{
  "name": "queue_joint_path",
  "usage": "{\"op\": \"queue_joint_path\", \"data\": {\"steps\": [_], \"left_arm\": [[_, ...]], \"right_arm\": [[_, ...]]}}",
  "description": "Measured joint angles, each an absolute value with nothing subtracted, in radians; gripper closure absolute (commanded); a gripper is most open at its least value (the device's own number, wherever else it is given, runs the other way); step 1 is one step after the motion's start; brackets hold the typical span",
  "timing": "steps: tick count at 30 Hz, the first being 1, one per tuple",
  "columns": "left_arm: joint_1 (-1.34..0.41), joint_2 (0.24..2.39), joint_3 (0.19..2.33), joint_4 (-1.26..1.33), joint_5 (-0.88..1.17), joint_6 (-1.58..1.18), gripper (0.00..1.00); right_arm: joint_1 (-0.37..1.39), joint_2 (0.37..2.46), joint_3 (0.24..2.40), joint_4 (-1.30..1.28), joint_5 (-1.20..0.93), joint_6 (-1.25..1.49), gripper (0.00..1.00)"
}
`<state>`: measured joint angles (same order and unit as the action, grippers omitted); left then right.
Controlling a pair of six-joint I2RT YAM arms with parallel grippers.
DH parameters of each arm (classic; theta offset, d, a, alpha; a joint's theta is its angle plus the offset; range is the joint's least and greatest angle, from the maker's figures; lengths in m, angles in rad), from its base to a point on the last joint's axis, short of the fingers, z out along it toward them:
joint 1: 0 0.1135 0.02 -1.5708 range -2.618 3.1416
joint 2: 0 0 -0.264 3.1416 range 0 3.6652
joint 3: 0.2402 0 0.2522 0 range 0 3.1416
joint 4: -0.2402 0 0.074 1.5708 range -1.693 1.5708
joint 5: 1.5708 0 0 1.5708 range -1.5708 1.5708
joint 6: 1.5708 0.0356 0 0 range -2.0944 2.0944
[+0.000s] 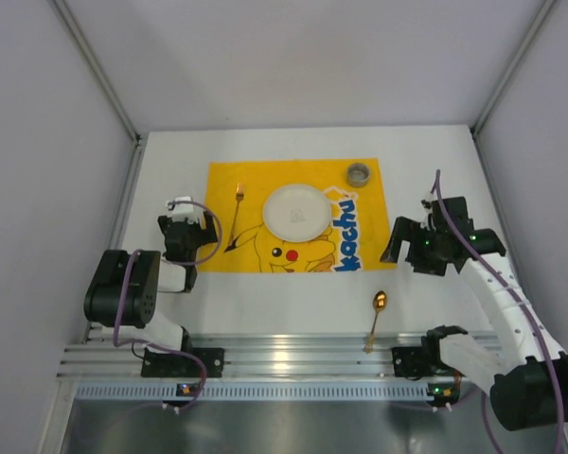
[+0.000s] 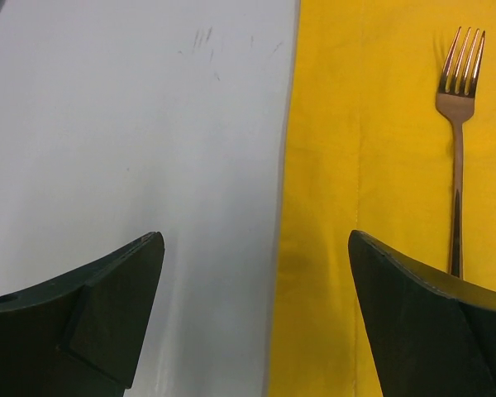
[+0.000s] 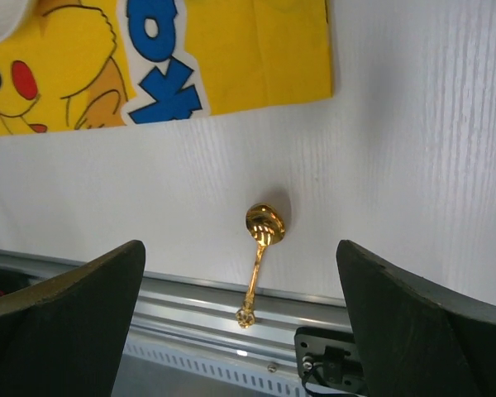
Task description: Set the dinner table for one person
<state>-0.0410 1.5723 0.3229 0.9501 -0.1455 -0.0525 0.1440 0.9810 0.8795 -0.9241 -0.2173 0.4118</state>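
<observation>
The white dinner table [image 1: 170,161] carries a yellow Pikachu cloth [image 1: 360,203]. On the cloth lie a white plate [image 1: 296,211], a small grey cup [image 1: 359,173] and a copper fork [image 1: 239,210], which also shows in the left wrist view [image 2: 458,132]. A gold spoon [image 1: 376,317] lies on the table near the front rail, its handle over the rail; it also shows in the right wrist view [image 3: 259,256]. My left gripper [image 1: 187,234] is open and empty over the cloth's left edge [image 2: 256,248]. My right gripper [image 1: 409,248] is open and empty, above and beyond the spoon [image 3: 240,256].
A metal rail [image 1: 293,355] runs along the table's front edge with both arm bases on it. Grey walls close in the table on the left, right and back.
</observation>
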Motion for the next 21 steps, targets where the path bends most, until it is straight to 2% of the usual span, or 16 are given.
{"op": "queue_joint_path", "data": {"steps": [4,6,9,10,14,18,21], "left_arm": [[-0.041,1.573,0.323,0.982,-0.146,-0.052,0.01],[-0.041,1.573,0.323,0.995,-0.146,-0.052,0.02],[-0.041,1.573,0.323,0.996,-0.146,-0.052,0.02],[-0.041,1.573,0.323,0.997,-0.146,-0.052,0.02],[-0.041,1.573,0.323,0.997,-0.146,-0.052,0.01],[-0.041,1.573,0.323,0.999,-0.146,-0.052,0.02],[-0.041,1.573,0.323,1.003,-0.146,-0.052,0.01]], "right_arm": [[0.148,1.003,0.805,-0.93,-0.179,0.429,0.01],[0.149,1.032,0.803,-0.939,-0.159,0.448,0.06],[0.159,1.05,0.792,-0.941,-0.141,0.491,0.21],[0.171,1.05,0.785,-0.943,-0.132,0.508,0.3],[0.273,1.081,0.78,-0.97,-0.1,0.58,0.34],[0.449,1.147,0.78,-0.992,-0.058,0.673,0.34],[0.554,1.164,0.772,-0.992,-0.032,0.753,0.41]]}}
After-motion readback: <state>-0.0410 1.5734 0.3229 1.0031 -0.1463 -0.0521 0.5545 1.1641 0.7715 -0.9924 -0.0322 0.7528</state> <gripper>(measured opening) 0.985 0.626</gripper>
